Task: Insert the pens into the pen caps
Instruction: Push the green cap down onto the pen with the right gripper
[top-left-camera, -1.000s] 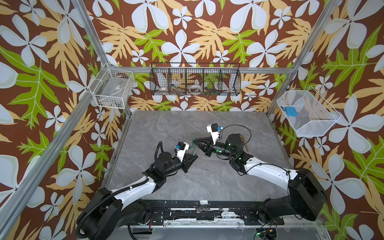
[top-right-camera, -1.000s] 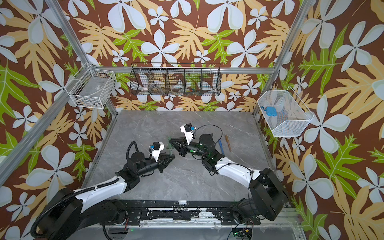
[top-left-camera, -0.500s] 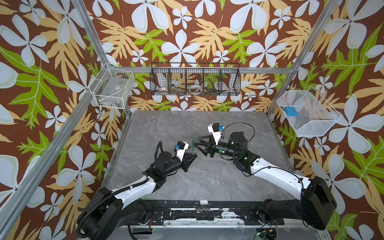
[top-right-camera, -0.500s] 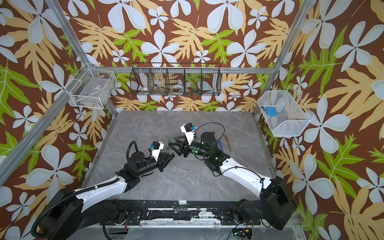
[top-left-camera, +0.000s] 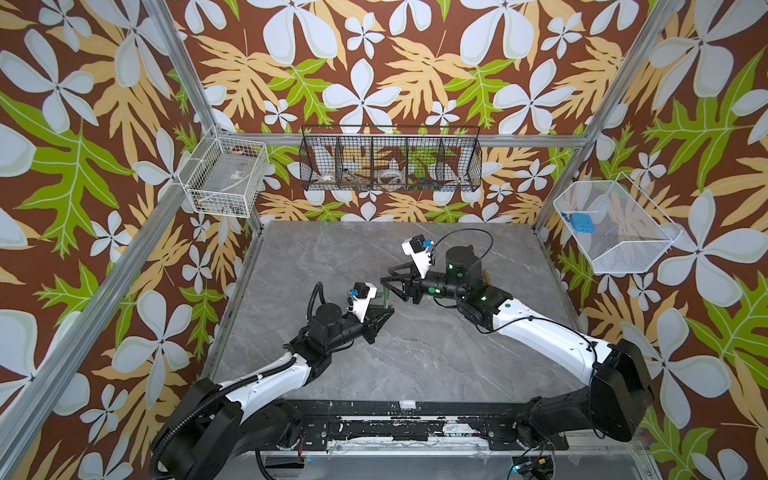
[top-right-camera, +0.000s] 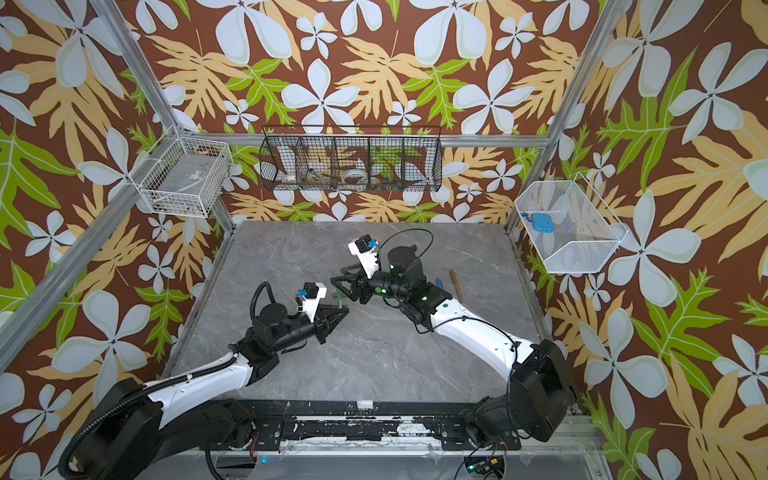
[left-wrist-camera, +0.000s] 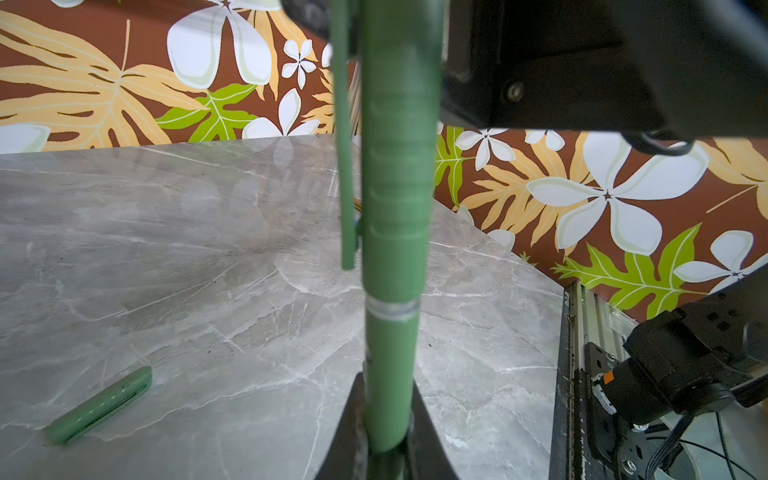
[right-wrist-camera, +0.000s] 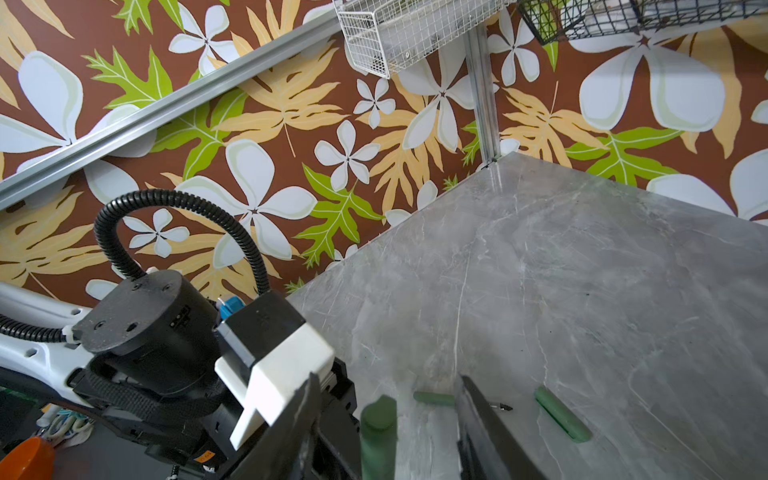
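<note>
My left gripper (top-left-camera: 388, 309) (top-right-camera: 345, 309) (left-wrist-camera: 388, 440) is shut on the lower end of a green pen (left-wrist-camera: 390, 374), holding it upright over the table's middle. A green pen cap (left-wrist-camera: 397, 166) with a clip sits on the pen's upper end. My right gripper (top-left-camera: 384, 283) (top-right-camera: 335, 283) (right-wrist-camera: 390, 415) is open, and its fingers (right-wrist-camera: 478, 415) stand on either side of that cap's end (right-wrist-camera: 378, 432) without touching it. In the right wrist view another green pen (right-wrist-camera: 434, 399) lies on the table, partly hidden, beside a loose green cap (right-wrist-camera: 563, 419) (left-wrist-camera: 99, 405).
In a top view, an orange-brown pen (top-right-camera: 456, 284) and a blue pen (top-right-camera: 439, 283) lie on the grey table (top-right-camera: 374, 365) just right of the right arm. White wire baskets (top-left-camera: 226, 176) (top-left-camera: 611, 226) and a black one (top-left-camera: 390, 164) hang on the walls.
My right gripper has opened off the green cap and stayed close to it. The left gripper has kept still with the pen.
</note>
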